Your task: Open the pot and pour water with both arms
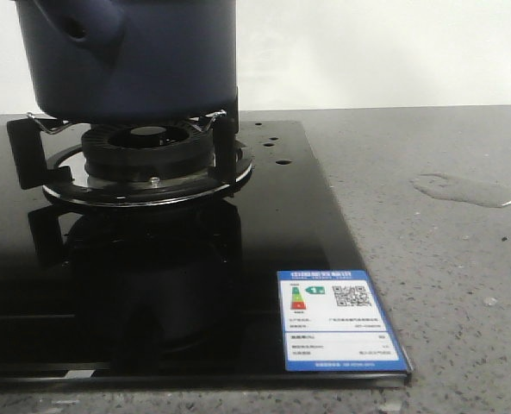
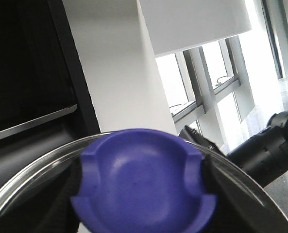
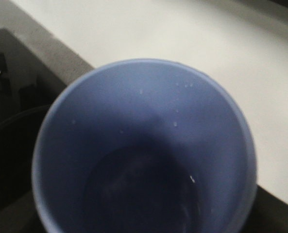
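The pot (image 1: 134,56) sits on the burner (image 1: 147,159) of a glossy black cooktop (image 1: 177,285), its stubby side handle (image 1: 74,26) pointing toward the camera side on the left; only its lower body shows in the front view, and neither arm appears there.

On the left arm, the wrist camera looks straight onto a purple-blue knob (image 2: 144,182) with two notches in its sides, mounted on a clear glass lid (image 2: 32,174) whose metal rim arcs around it. Dark finger pads (image 2: 209,177) press into the notches from either side, so the left gripper (image 2: 144,194) is closed on the knob, with the lid lifted up in front of a white wall and windows. Beyond the lid, a black arm section (image 2: 265,145) shows to one side.

Further right on the grey counter (image 1: 445,285), a thin shiny puddle of water (image 1: 466,190) lies well clear of the cooktop, with small drops (image 1: 277,147) on the glass near the burner. An energy label (image 1: 337,319) is stuck at the cooktop's near right corner.

The right wrist camera is filled by the open mouth of a light blue cup (image 3: 144,145), a few droplets clinging inside its wall. It sits right where the jaws would be, hiding them, so I cannot tell how they stand.
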### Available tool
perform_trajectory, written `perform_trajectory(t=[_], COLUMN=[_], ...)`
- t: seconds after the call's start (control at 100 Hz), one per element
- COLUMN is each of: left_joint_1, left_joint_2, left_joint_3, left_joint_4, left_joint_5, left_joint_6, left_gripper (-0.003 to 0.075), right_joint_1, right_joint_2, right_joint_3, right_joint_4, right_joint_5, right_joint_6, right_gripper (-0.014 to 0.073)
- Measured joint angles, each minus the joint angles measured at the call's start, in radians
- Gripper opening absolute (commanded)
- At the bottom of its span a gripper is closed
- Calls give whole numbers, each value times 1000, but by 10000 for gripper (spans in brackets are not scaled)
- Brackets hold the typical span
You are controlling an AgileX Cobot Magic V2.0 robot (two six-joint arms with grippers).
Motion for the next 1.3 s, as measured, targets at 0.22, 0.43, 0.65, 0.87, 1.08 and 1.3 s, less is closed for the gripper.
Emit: perform_trajectory(t=[0.22, 0.43, 0.65, 0.87, 1.08, 1.3], left_joint_1=[0, 0, 0, 0, 0, 0], left_joint_2=[-37, -57, -59, -59, -59, -59], left_joint_3=[0, 0, 0, 0, 0, 0], left_joint_4=[-1, 8, 14, 16, 49, 69], left_joint_5=[-20, -42, -57, -66, -66, -66], left_joint_6=[-1, -1, -1, -4, -4, -4], left_gripper=[315, 315, 315, 315, 314, 314], right_joint_1=[42, 49, 60, 62, 64, 73], right_joint_2=[140, 193, 213, 241, 261, 267], right_joint_3=[-151, -179, -187, -187, -187, -187], right_joint_4=[-100, -136, -349, -503, -635, -768], right_joint_5=[105, 125, 101, 68, -9, -76], right_joint_6=[0, 0, -17, -23, -25, -25], right_gripper=[245, 252, 252, 252, 252, 247])
